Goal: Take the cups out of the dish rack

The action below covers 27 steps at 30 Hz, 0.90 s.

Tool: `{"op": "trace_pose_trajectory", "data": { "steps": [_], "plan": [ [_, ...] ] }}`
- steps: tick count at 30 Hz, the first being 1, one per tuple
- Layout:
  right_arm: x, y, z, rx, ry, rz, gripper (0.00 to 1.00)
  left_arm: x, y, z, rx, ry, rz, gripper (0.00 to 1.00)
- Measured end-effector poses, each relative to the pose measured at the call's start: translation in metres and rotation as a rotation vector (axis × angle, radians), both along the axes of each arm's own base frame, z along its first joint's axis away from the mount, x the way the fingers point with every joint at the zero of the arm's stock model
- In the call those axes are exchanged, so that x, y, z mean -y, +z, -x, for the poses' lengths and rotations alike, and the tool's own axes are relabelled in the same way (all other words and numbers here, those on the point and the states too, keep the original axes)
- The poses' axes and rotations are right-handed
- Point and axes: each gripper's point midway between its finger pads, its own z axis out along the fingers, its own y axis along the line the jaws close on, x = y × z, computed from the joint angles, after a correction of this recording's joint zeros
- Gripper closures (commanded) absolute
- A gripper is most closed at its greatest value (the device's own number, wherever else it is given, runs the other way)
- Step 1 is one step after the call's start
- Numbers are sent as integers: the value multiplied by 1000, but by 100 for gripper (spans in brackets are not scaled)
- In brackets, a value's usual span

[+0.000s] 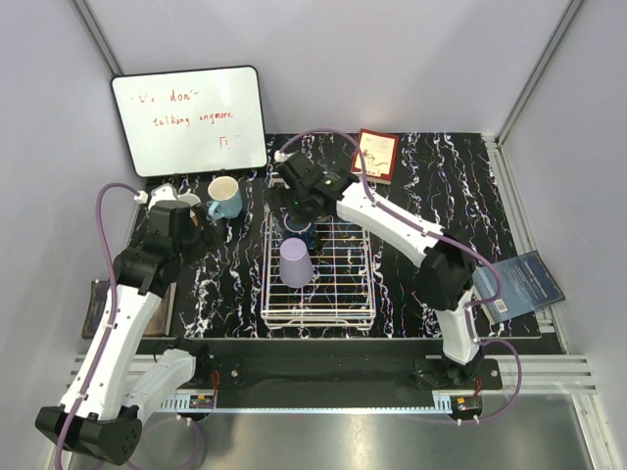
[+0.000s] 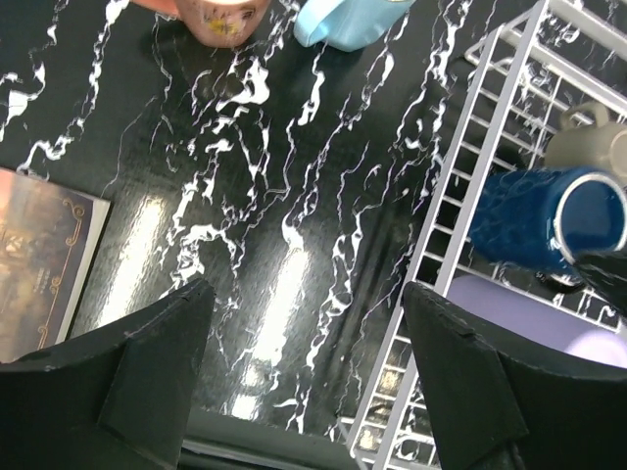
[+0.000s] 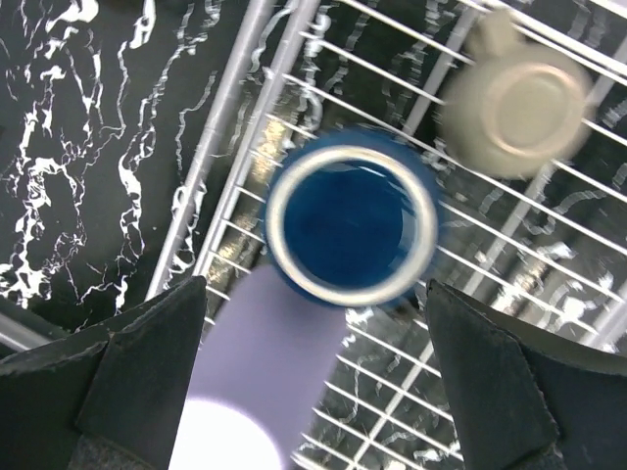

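Dish rack (image 1: 343,294), mid-table: lavender tumbler (image 1: 296,262), grey-beige cup (image 3: 519,108) (blurred) and dark blue cup (image 3: 351,217), the last mostly hidden beneath the right arm (image 1: 392,220). Left of it on the table (image 1: 421,186): light blue mug (image 1: 225,196) and salmon cup (image 2: 220,15), cropped. Left gripper (image 2: 309,343) jaws wide open, empty, beside the rack; right gripper (image 3: 318,333) jaws wide open above the dark blue cup, holding nothing.

The whiteboard (image 1: 188,119) carries red handwriting in two lines: the first is partly unclear, ending in "don'", and the second reads "talking anymore". A small unreadable mark sits beneath. Print on the red book (image 1: 375,155) and blue booklet (image 1: 524,284) is too small to read.
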Motion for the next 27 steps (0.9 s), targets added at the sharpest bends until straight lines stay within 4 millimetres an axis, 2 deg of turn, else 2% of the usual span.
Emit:
{"op": "trace_pose_trajectory", "data": {
  "steps": [5, 13, 27],
  "plan": [
    [-19, -15, -3, 15, 32, 53, 0, 0, -2, 10, 11, -8, -8, 17],
    [-8, -28, -23, 71, -20, 156, 0, 1, -7, 7, 0, -12, -20, 17],
    [8, -29, -33, 115, -70, 241, 0, 7, -15, 1, -17, -28, -24, 16]
  ]
}}
